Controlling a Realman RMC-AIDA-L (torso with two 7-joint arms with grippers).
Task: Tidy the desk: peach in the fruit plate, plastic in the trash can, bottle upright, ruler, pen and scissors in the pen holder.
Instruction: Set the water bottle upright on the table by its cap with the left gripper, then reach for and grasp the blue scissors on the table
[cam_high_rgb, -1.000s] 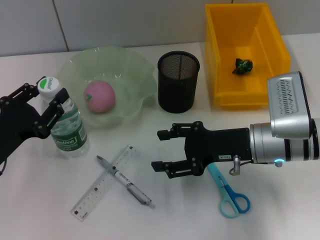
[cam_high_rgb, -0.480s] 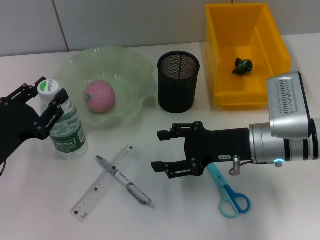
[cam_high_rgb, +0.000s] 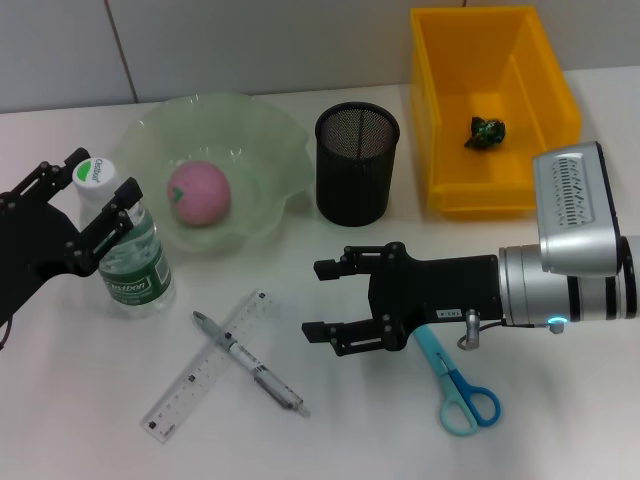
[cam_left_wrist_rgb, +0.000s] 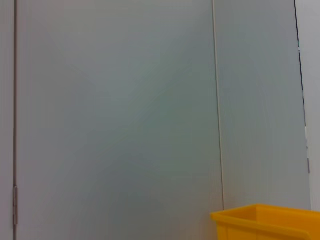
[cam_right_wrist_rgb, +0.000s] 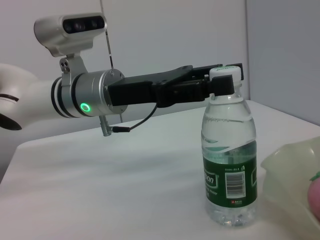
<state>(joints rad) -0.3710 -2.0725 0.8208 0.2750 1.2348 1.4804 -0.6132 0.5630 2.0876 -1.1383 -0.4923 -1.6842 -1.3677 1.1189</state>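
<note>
The bottle (cam_high_rgb: 135, 255) stands upright on the desk (cam_high_rgb: 80, 400) at the left, white cap up. My left gripper (cam_high_rgb: 88, 190) is open with a finger on either side of its neck; the right wrist view shows the bottle (cam_right_wrist_rgb: 230, 165) and that gripper (cam_right_wrist_rgb: 220, 81) at cap height. A pink peach (cam_high_rgb: 200, 193) lies in the fruit plate (cam_high_rgb: 270, 135). Green plastic (cam_high_rgb: 488, 131) lies in the trash can (cam_high_rgb: 440, 110). The pen (cam_high_rgb: 250, 362) lies across the ruler (cam_high_rgb: 175, 400). My right gripper (cam_high_rgb: 318, 300) hovers open between them and the scissors (cam_high_rgb: 458, 390). The pen holder (cam_high_rgb: 357, 163) is empty.
The fruit plate's rim (cam_right_wrist_rgb: 290, 170) stands close beside the bottle. The trash can's corner (cam_left_wrist_rgb: 265, 222) shows in the left wrist view against a grey wall. The right arm's body (cam_high_rgb: 570, 260) reaches in from the right, over the scissors' blade end.
My left gripper's fingers have spread and stayed on either side of the bottle's neck. The bottle stays upright. The right arm has not moved.
</note>
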